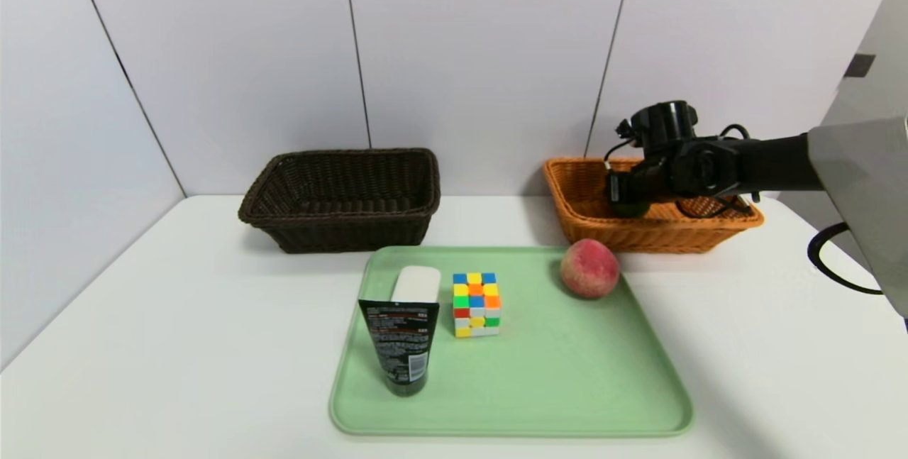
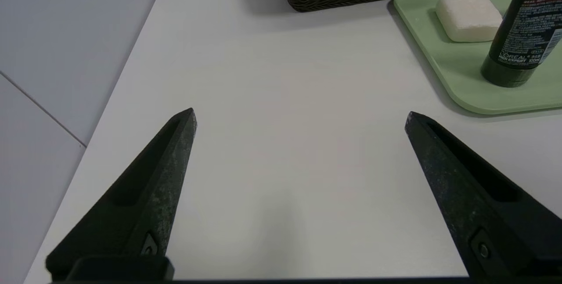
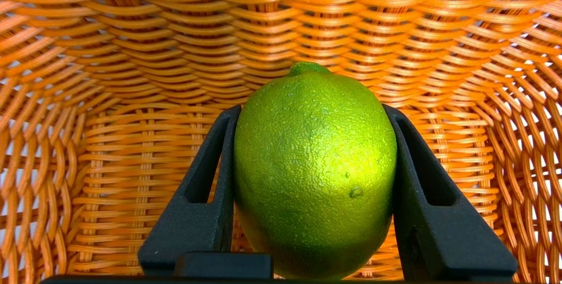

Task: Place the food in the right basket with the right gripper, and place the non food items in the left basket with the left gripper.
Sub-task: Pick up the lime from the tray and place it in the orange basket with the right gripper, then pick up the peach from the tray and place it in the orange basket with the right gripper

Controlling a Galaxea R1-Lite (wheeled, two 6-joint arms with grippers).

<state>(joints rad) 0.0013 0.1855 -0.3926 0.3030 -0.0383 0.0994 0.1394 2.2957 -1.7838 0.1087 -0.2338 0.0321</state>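
One lime [image 3: 314, 170] sits pinched in the right gripper [image 3: 312, 117] inside the orange basket [image 1: 578, 196]; releasing it comes next. Left gripper [image 2: 300, 117] waits spread.

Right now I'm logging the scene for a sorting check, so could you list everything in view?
Table: one, white, under everything.
Tray: one, light green, table centre.
Tube: one, black, standing cap-down at the tray's left edge.
Soap: one, white, behind the tube.
Puzzle cube: one, multicoloured, tray middle.
Peach: one, red-pink, tray's far right corner.
Dark basket: one, brown, far left.
Orange basket: one, far right.
Lime: one, green, held inside the orange basket.
Left gripper: open, above bare table.
Right gripper: shut on the lime.
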